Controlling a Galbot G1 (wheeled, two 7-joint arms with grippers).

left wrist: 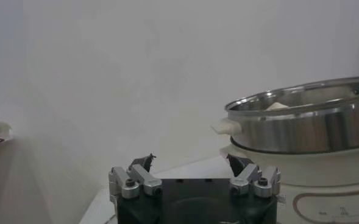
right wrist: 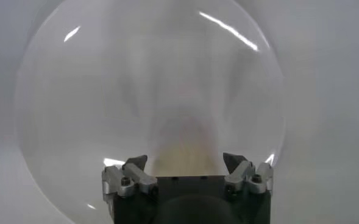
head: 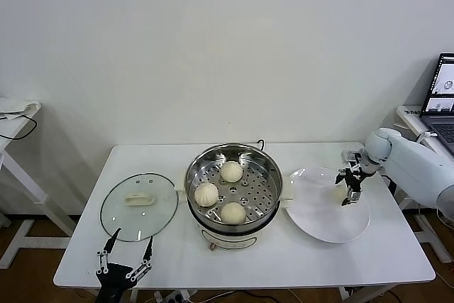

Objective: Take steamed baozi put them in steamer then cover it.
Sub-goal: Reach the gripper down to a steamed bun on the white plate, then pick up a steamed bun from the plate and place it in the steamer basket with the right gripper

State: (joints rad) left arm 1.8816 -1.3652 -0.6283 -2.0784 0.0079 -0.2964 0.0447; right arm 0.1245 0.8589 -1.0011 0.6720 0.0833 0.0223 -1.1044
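Observation:
The steel steamer (head: 233,172) stands mid-table with three cream-white baozi on its perforated tray, at the back (head: 231,171), left (head: 206,194) and front (head: 233,212). A further baozi (head: 338,194) lies on the white plate (head: 319,221) to the right. My right gripper (head: 348,199) points down over it, open, fingers either side of the bun; the right wrist view shows the baozi (right wrist: 188,143) blurred between the gripper's (right wrist: 185,160) spread jaws. The glass cover (head: 139,206) lies flat at the left. My left gripper (head: 133,238) hangs open at its front edge, holding nothing.
The left wrist view shows the steamer's wall (left wrist: 307,128) close beside the left gripper (left wrist: 191,159). A laptop (head: 441,101) sits on a side table at far right. Another side table (head: 14,122) stands at far left. The table's front edge lies just below the left gripper.

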